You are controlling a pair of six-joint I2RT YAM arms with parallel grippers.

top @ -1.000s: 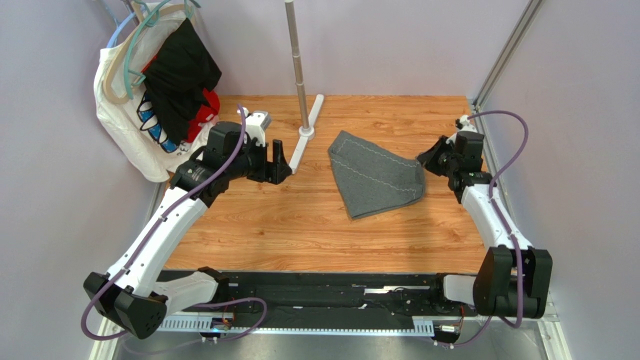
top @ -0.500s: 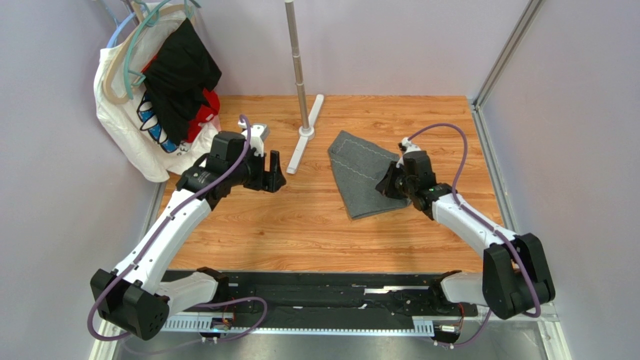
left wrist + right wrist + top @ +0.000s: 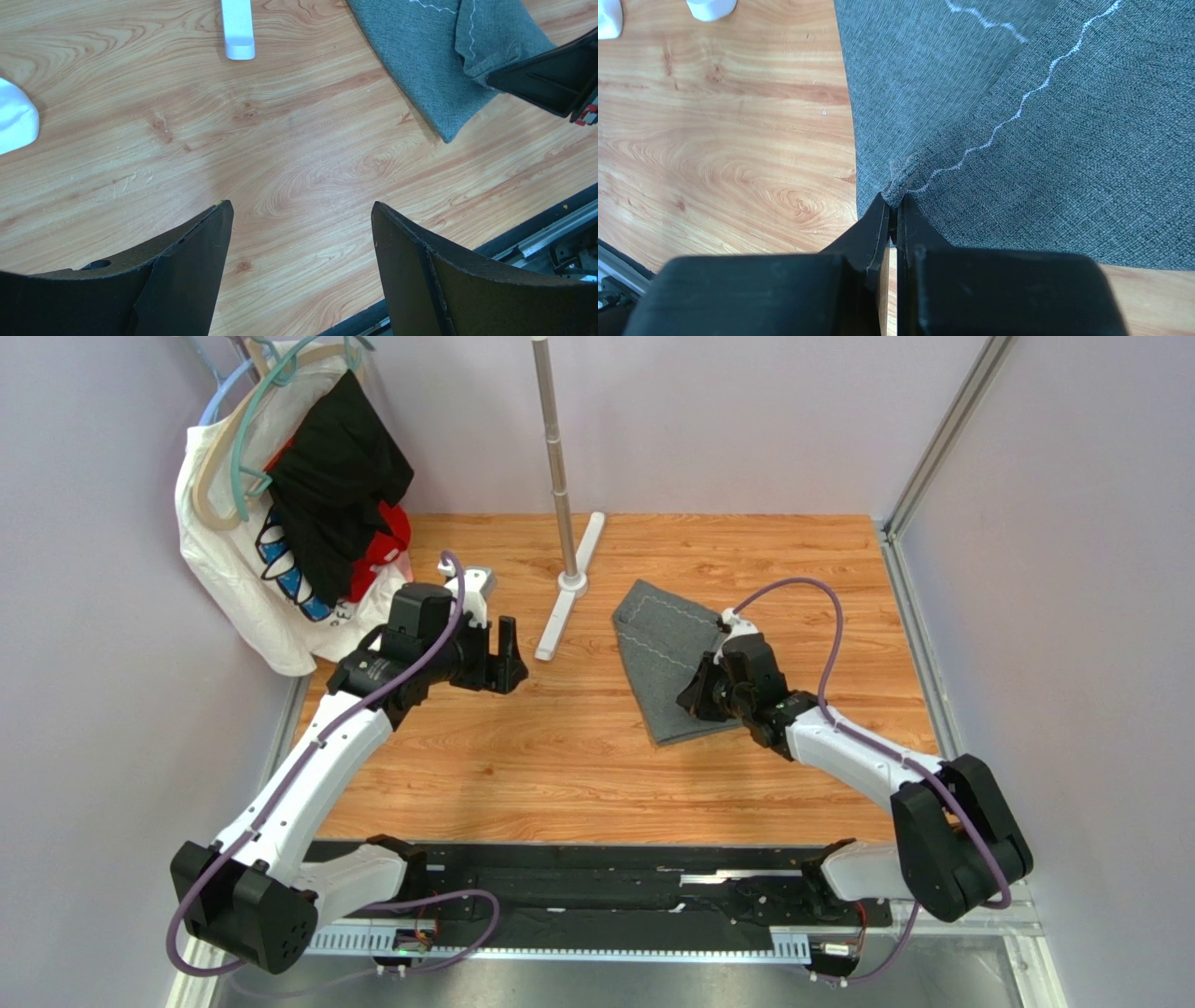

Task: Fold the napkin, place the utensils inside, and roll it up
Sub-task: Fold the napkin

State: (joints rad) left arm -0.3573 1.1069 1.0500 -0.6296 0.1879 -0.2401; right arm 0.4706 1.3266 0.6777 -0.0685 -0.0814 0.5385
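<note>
A: Handling of the napkin [image 3: 659,651]? Place?
B: Soft, light, felt-like, hardly slippery. Lies folded on the counter [image 3: 561,756], nearer the far edge, right of the middle. Right jaws pressed together, pinching a stitched corner of the folded layer. Left jaws spread, holding nothing.
A: Best hold?
B: Probably at a corner or hem; in the middle, only bunching.

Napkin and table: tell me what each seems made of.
Napkin: dark grey cloth, matte, looks like felt or a coarse weave; fuzzy speckled surface, pale wavy stitching, soft folds.
Table: wood or wood-look laminate, light sheen; grain and knots show, cannot tell which.
</note>
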